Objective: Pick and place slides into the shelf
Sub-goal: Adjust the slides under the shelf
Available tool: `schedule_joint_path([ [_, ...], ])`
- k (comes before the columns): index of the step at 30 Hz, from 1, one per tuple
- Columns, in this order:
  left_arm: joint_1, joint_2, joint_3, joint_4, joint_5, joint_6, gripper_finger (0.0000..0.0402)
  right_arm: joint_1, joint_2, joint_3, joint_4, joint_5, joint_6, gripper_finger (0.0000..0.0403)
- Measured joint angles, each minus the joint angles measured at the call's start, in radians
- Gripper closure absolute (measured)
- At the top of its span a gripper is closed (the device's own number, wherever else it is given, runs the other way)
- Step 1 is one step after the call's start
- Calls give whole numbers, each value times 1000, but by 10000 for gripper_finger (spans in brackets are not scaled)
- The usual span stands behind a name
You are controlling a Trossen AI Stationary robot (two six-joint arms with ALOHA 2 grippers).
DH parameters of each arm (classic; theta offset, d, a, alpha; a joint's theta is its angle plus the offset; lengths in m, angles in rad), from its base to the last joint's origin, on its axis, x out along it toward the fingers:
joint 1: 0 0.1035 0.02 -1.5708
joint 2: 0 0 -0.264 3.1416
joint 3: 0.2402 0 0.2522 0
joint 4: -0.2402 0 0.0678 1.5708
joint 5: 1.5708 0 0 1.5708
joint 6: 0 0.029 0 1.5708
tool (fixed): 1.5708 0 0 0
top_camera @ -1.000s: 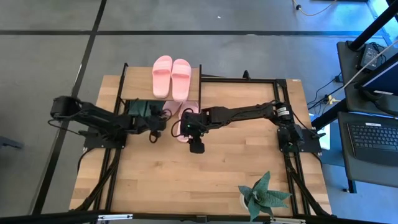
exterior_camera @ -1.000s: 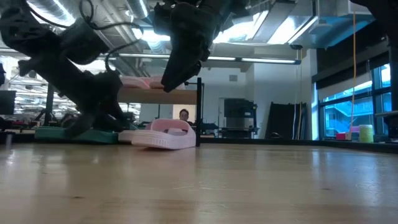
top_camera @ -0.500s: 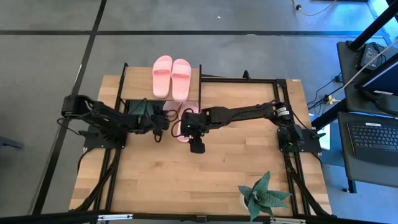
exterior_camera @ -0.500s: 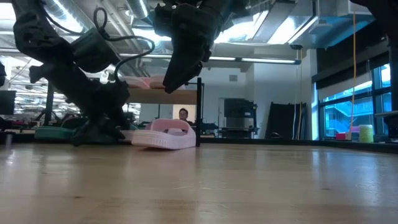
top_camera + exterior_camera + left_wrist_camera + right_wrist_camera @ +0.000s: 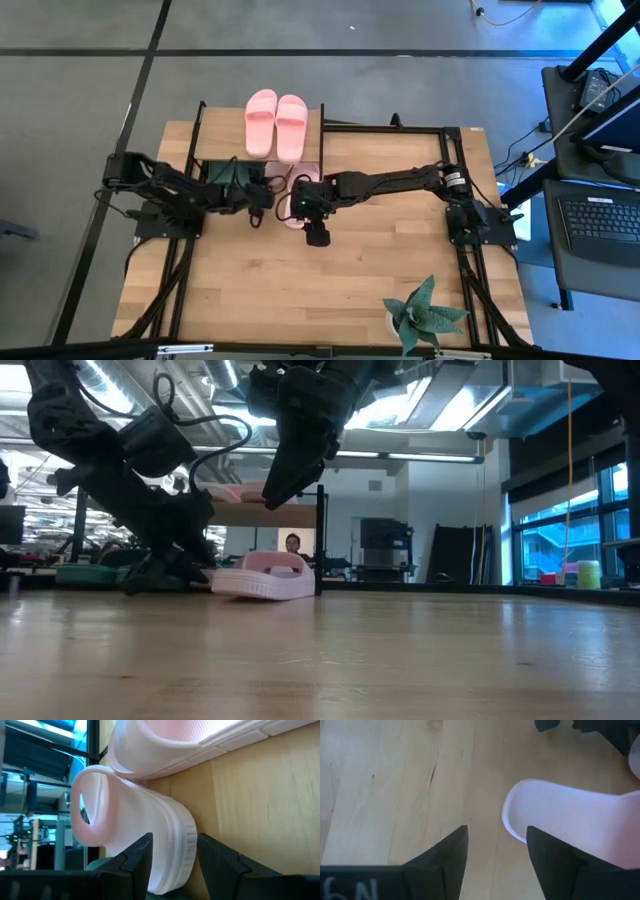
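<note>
Pink slides [image 5: 298, 195] sitting on the table by the shelf [image 5: 262, 150]; left claw [image 5: 172, 865] is open around one, needs closing next. Right claw [image 5: 495, 855] is hovering open.

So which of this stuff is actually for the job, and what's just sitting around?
Job:
- pink pair on the shelf top
- pink slides on the table by the shelf
- green slides under the shelf

Lying about:
- plant
- laptop off the table
</note>
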Motion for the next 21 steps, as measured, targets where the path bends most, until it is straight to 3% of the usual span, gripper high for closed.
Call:
schedule_joint_path([
  [5,41,0,0,-3,69,-21,255,0,0,0,0,0,6,201],
  [21,72,-2,-2,1,93,-25,261,1,0,0,-1,0,9,201],
])
